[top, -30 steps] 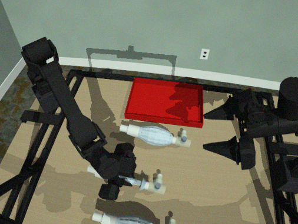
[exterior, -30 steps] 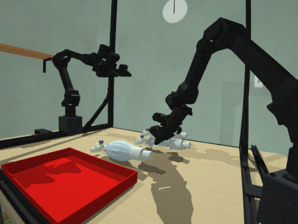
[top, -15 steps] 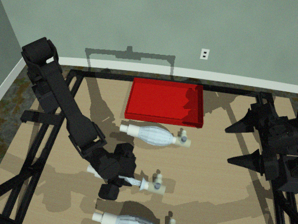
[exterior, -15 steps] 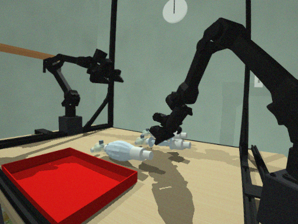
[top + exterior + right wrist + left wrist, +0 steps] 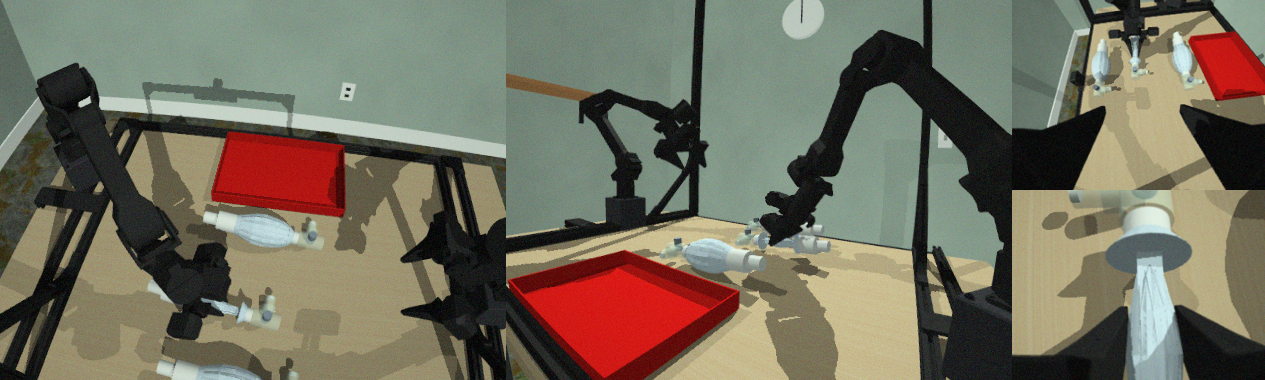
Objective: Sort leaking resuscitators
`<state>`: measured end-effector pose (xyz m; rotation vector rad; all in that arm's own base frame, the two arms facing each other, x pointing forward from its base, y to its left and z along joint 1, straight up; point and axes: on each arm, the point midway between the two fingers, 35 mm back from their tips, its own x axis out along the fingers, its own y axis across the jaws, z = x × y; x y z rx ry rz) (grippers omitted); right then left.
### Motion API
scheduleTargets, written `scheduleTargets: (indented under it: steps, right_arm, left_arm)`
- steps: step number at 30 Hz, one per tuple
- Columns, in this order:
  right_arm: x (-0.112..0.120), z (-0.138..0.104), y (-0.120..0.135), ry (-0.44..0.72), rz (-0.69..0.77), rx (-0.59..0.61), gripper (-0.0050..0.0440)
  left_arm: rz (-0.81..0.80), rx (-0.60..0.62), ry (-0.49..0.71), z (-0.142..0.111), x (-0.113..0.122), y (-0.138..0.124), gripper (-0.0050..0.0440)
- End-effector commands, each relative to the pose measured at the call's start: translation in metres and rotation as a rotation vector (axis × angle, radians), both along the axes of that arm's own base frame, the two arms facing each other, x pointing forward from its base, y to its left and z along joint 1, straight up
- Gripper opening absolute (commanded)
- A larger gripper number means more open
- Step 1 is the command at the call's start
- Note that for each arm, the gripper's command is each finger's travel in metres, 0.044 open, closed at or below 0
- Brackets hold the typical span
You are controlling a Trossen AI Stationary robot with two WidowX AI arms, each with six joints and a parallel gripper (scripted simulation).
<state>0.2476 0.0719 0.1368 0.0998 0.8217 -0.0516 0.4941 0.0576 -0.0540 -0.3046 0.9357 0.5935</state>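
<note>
Top: three resuscitators; one red tray (image 5: 280,172) (image 5: 624,320) (image 5: 1229,65); left claw (image 5: 212,311) (image 5: 773,240) (image 5: 1152,309) (image 5: 1134,54) pinching middle bag (image 5: 222,306) (image 5: 1154,330) (image 5: 1135,43); right claw (image 5: 406,286) (image 5: 695,166) (image 5: 1143,108) wide.

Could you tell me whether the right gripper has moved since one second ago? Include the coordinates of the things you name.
Yes; the right gripper (image 5: 404,285) (image 5: 1143,108) has drawn away from the red tray (image 5: 280,204) (image 5: 1205,69).
</note>
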Motion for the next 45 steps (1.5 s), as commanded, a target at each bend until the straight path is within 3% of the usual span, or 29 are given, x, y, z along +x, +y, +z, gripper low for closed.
scheduleTargets:
  steps: [1, 12, 13, 18, 29, 35, 40, 45]
  right_arm:
    - [-0.008, -0.010, 0.000, 0.044, -0.004, -0.021, 0.0440]
    - [-0.019, -0.021, -0.001, 0.101, -0.008, -0.054, 0.0440]
    - [-0.017, -0.017, 0.000, 0.088, -0.002, -0.047, 0.0440]
    - [-0.017, -0.017, 0.000, 0.088, -0.002, -0.047, 0.0440]
    - [-0.017, -0.017, 0.000, 0.088, -0.002, -0.047, 0.0440]
    - [-0.017, -0.017, 0.000, 0.090, -0.001, -0.047, 0.0440]
    - [-0.017, -0.017, 0.000, 0.090, -0.001, -0.047, 0.0440]
    - [-0.017, -0.017, 0.000, 0.090, -0.001, -0.047, 0.0440]
  left_arm:
    - [0.003, 0.001, -0.002, 0.001, 0.000, 0.001, 0.0000]
    - [0.003, 0.001, -0.002, 0.001, 0.000, 0.001, 0.0000]
    - [0.002, 0.000, 0.000, 0.070, 0.000, 0.001, 0.0000]
    - [0.002, 0.000, 0.000, 0.107, 0.000, 0.001, 0.0000]
    - [0.002, 0.000, 0.000, 0.107, 0.000, 0.001, 0.0000]
    - [0.001, 0.000, -0.108, 0.179, -0.061, 0.000, 0.0000]
    - [0.001, 0.002, -0.210, 0.221, -0.119, -0.001, 0.0000]
    - [0.001, 0.002, -0.210, 0.221, -0.119, -0.001, 0.0000]
